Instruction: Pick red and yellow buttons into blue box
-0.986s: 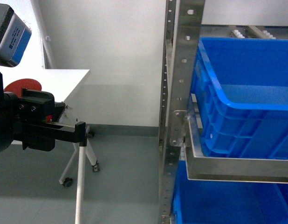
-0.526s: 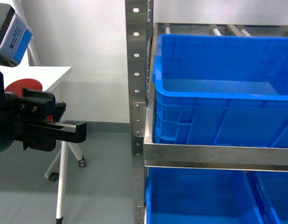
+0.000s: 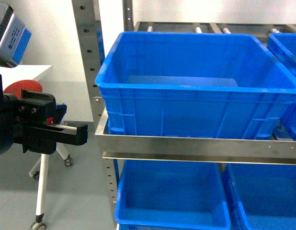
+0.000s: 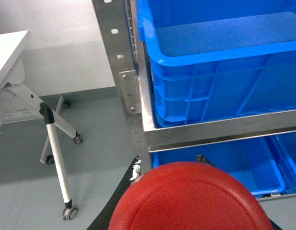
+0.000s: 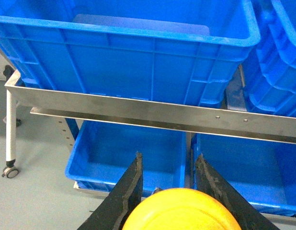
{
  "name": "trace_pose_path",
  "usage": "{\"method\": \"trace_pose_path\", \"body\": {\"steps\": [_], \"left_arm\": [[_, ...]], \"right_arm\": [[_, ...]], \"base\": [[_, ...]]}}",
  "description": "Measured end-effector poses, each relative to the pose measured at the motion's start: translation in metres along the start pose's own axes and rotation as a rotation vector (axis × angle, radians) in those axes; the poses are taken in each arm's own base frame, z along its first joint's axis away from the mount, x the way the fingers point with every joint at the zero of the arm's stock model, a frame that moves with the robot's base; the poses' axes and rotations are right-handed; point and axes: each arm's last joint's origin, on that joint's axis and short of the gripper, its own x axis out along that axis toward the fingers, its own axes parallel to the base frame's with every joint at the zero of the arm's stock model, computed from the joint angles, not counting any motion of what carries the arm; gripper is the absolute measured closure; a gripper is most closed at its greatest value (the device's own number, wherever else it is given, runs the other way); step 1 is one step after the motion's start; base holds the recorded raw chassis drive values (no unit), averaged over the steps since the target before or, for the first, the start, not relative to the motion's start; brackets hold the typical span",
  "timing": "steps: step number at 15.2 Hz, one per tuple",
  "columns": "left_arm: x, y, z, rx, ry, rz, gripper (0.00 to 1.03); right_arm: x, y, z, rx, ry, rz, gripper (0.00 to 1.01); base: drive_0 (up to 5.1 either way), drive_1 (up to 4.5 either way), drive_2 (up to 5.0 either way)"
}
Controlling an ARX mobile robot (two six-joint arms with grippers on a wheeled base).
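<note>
Swinging round, the robot now squarely faces the blue box (image 3: 196,91) on its rack (image 3: 196,146). Left gripper (image 4: 186,191) clasps the red button (image 4: 188,199); right gripper (image 5: 169,191) clasps the yellow button (image 5: 181,211), box ahead and above.

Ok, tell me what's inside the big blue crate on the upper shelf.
Nothing visible: the blue box shows only a bare, smooth floor in the head view. Its near wall hides the front strip of the floor. The red button and yellow button are not inside it.
</note>
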Motion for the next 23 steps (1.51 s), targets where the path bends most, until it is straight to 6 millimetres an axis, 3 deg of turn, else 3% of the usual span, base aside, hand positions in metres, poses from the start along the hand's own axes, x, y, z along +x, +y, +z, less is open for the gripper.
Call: {"method": "trace_pose_path", "body": {"steps": [15,21,23], "left_arm": [[0.0000,0.0000,-0.0005,0.001,0.004,0.000,0.78],[-0.0001,-0.0004,-0.0003,0.001,0.003,-0.002,0.78],[0.0000,-0.0002,-0.0005,0.001,0.004,-0.001,0.78]], "right_arm": [[0.0000,0.0000,0.0001,-0.001,0.000,-0.001,0.71],[0.0000,0.0001,0.0002,-0.001,-0.001,0.001,0.71],[0.0001,-0.0001,0.0002,-0.001,-0.001,-0.001,0.71]], "base": [[4.9,-3.39,-1.4],[4.9,-2.39,-2.4],[0.0,0.00,0.0]]}}
